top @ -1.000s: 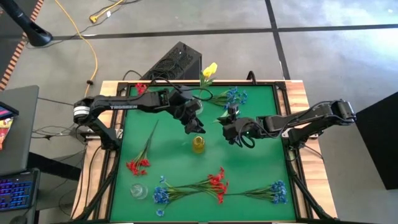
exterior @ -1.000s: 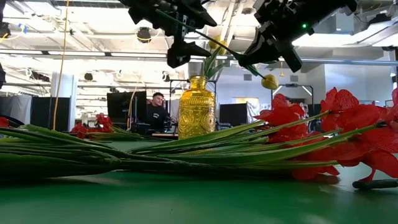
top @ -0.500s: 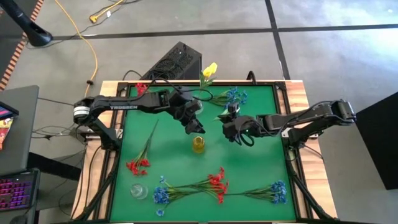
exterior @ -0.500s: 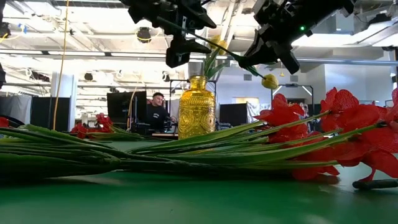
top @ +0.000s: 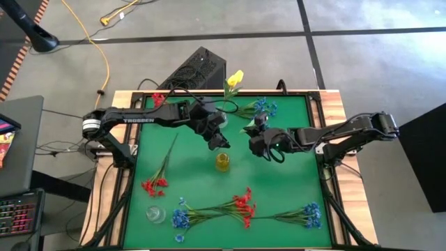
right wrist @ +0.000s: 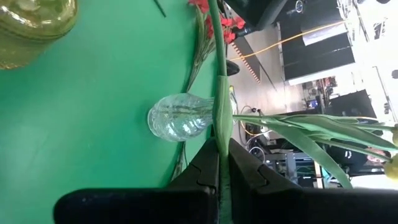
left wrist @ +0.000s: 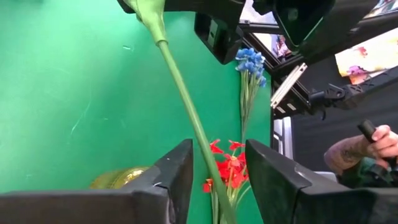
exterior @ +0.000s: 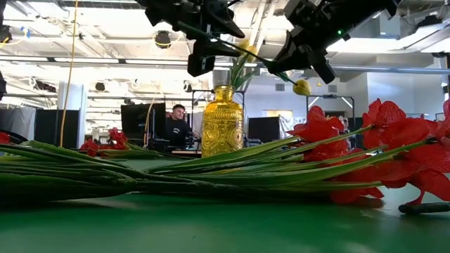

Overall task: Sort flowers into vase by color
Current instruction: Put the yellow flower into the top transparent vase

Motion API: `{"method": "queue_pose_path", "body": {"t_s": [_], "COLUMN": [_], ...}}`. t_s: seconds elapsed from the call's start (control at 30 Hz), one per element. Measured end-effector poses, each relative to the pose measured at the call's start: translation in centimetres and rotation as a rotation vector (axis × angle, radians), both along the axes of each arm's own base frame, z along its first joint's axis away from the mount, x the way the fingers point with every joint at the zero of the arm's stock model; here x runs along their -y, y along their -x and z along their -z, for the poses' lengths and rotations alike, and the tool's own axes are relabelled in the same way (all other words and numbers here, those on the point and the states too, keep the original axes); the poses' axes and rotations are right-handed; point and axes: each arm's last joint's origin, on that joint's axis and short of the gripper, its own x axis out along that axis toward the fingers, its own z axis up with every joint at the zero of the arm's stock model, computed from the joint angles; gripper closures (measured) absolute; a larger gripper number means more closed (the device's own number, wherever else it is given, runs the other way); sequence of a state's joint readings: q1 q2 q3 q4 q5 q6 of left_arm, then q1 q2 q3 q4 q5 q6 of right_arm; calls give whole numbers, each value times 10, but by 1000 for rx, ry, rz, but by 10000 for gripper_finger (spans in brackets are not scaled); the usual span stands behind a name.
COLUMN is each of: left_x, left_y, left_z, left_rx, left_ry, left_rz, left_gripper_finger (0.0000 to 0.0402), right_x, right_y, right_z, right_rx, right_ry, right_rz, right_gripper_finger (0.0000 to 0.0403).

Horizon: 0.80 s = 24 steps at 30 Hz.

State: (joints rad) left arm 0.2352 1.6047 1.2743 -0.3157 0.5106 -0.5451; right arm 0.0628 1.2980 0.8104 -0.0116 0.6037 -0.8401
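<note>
My right gripper (right wrist: 222, 144) is shut on a yellow flower's thin green stem (exterior: 246, 50) and holds the flower in the air above the yellow vase (top: 222, 162). The flower's yellow head (exterior: 302, 87) hangs below that gripper. The stem slants across to my left gripper (left wrist: 219, 144), which is open. Its fingers stand on either side of the stem (left wrist: 186, 106) with a gap on each side. In the high view the left gripper (top: 219, 143) and the right gripper (top: 256, 141) face each other over the vase. My right gripper pinches the stem between its two fingers where a long leaf wraps it (right wrist: 221, 134), near the head end. It comes from the table's right, slanting down. The flower is lifted clear. Its stem runs on from the fingertips toward my left gripper, with leaves and head off to one side.
A clear glass vase (top: 155, 213) stands near the front left corner. Red sprays (top: 155, 183) (top: 240, 207) and blue sprays (top: 180, 217) (top: 306, 215) lie on the green mat, one blue one (top: 261, 108) at the back. A yellow flower (top: 235, 80) sticks out over the far edge.
My right gripper has rolled a little in place, and the yellow head below it has swung slightly upward. Both arms have stayed over the yellow vase.
</note>
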Motion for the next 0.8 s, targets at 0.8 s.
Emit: {"method": "queue_pose_path", "body": {"t_s": [0.8], "left_x": [-3], "left_y": [-1], "left_z": [0], "left_rx": [9], "left_ry": [-46], "left_rz": [-40], "left_gripper_finger": [395], "right_x": [0], "right_y": [0], "right_z": [0], "right_rx": [-6], "right_ry": [7], "right_rz": [-2], "right_gripper_finger": [349]}}
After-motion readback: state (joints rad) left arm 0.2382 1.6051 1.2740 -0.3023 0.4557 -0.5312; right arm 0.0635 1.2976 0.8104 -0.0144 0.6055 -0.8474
